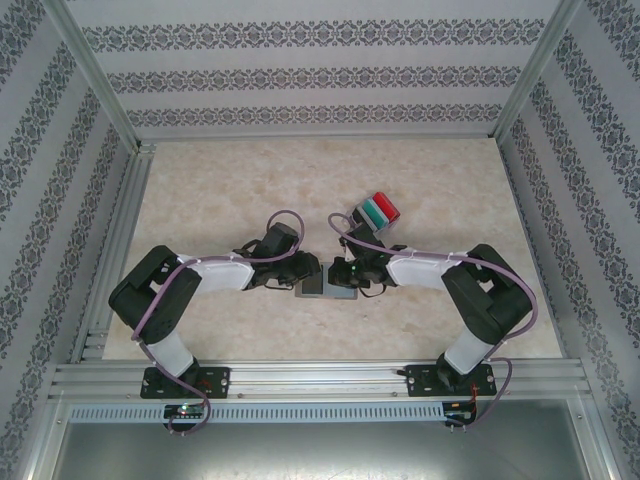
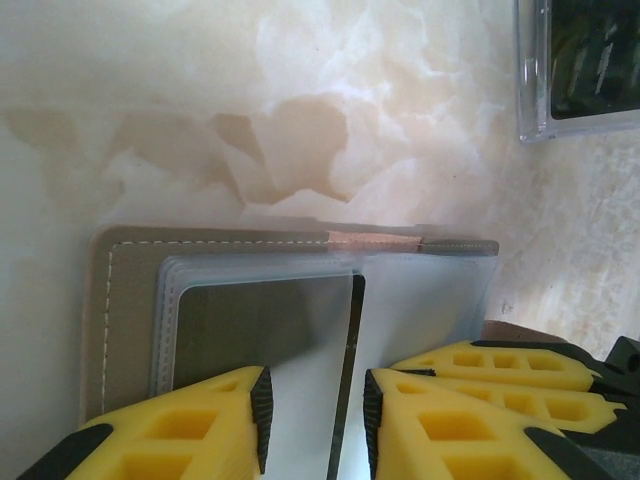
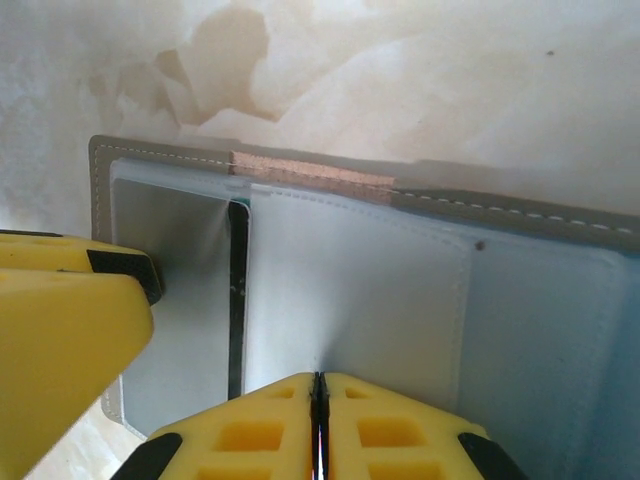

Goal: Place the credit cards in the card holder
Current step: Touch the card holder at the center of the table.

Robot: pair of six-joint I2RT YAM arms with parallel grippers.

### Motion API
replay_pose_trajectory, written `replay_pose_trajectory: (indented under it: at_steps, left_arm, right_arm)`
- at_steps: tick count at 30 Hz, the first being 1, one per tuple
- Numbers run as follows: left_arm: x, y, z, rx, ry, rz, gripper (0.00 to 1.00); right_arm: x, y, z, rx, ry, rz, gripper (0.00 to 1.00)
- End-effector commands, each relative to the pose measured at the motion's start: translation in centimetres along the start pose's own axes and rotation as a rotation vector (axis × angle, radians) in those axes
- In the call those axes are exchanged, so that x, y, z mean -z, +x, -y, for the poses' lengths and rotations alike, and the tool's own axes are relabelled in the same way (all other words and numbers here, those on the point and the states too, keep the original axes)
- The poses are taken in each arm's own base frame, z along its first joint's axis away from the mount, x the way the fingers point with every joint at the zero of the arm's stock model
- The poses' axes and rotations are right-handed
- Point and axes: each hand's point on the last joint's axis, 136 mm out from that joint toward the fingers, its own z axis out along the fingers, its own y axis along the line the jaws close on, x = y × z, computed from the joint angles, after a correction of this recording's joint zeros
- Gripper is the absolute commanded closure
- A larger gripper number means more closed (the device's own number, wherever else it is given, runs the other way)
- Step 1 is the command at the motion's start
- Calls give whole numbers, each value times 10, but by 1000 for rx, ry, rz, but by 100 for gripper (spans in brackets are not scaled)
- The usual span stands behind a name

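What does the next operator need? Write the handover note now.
Left gripper: jaws apart, straddling a frosted pocket leaf of the card holder; a firm grip is not certain.
Right gripper: jaws shut, empty, just over the holder's clear inner leaf.
The card holder lies open on the table between the arms. A dark card shows edge-on in a pocket; how far in is unclear. The red and teal cards are stacked behind the right arm.
Done: holder open, dark card started.
Left: seat it, load the stack.
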Motion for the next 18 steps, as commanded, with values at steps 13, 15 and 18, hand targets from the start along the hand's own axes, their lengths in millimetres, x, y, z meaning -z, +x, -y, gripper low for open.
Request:
replay_pose_trajectory:
  at_steps: [13, 15, 18]
  left_arm:
    - [-4, 15, -26, 9, -83, -30, 64]
    - [-2, 13, -18, 3, -57, -25, 62]
    - [5, 6, 1, -23, -7, -8, 58]
  right_arm:
    - [40, -10, 18, 30, 81, 48, 85]
    - [51, -19, 8, 51, 59, 90, 84]
    - [79, -40, 8, 90, 100, 194, 82]
